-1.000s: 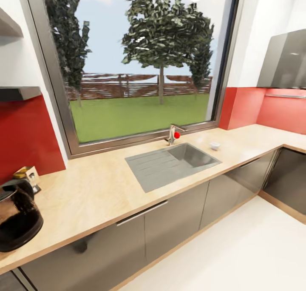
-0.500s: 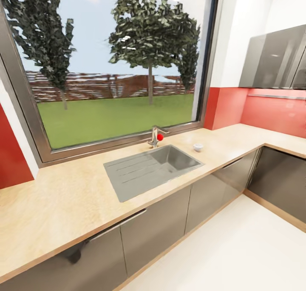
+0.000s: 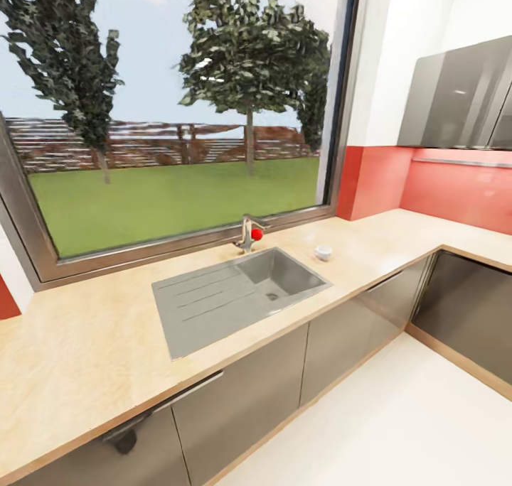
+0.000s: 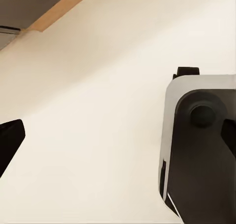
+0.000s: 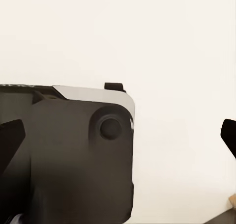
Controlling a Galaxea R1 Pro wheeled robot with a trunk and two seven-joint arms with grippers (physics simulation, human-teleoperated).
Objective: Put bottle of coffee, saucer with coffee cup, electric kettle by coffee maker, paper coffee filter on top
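The countertop (image 3: 85,358) runs under the window and turns the corner at the right. A small white coffee cup (image 3: 323,252) stands on it just right of the sink, with no saucer under it. In the left wrist view my left gripper (image 4: 118,138) points down at the pale floor, its dark fingertips (image 4: 9,141) wide apart with nothing between them. My right gripper (image 5: 118,135) hangs the same way, open and empty, with one fingertip (image 5: 10,140) at the frame edge.
A steel sink (image 3: 235,294) with drainboard and a faucet (image 3: 247,234) with a red knob sit mid-counter. Grey cabinet fronts (image 3: 341,344) line the pale floor (image 3: 398,429). A grey wall cabinet (image 3: 455,95) hangs at the right. My base (image 4: 201,145) shows below both wrists.
The head view has swung right: the dark kettle and the small jar at the left have left the picture, and the sink and cup sit further left in it.
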